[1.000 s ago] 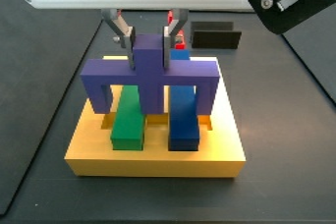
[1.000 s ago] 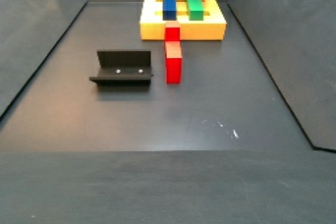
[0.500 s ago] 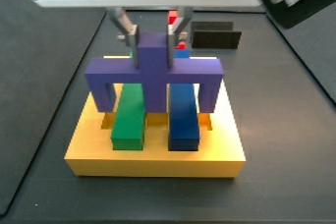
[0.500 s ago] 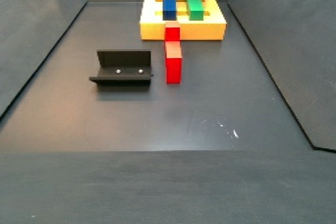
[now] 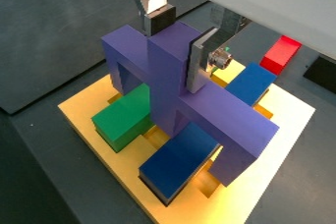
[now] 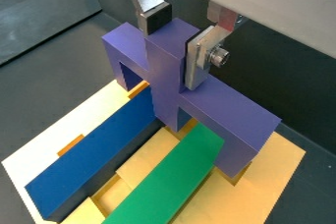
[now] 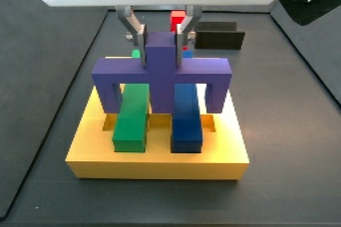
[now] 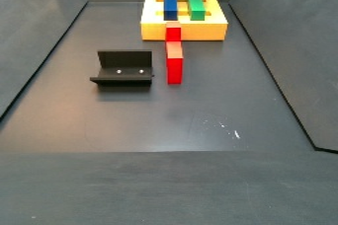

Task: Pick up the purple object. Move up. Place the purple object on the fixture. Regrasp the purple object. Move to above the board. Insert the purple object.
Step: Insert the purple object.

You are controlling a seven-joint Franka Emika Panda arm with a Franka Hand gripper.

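Observation:
The purple object (image 7: 160,72) hangs upright from my gripper above the yellow board (image 7: 160,161), its legs down and its stem pointing up; it also shows in both wrist views (image 5: 197,110) (image 6: 197,110). My gripper (image 7: 160,34) straddles the top of the stem in both wrist views (image 5: 182,39) (image 6: 178,36). One finger (image 5: 203,61) lies beside the stem; the far pad (image 5: 160,17) presses against it. The jaws are closed on the stem. The black fixture (image 8: 123,68) sits empty on the floor.
A green bar (image 7: 130,116) and a dark-blue bar (image 7: 186,119) lie in the board's slots under the purple piece. A red block (image 8: 173,56) lies on the floor between the board (image 8: 185,32) and the fixture. Dark walls ring the floor.
My gripper has moved a little sideways and its fingers have stayed as far apart as before. The purple object has moved with my gripper, above the board.

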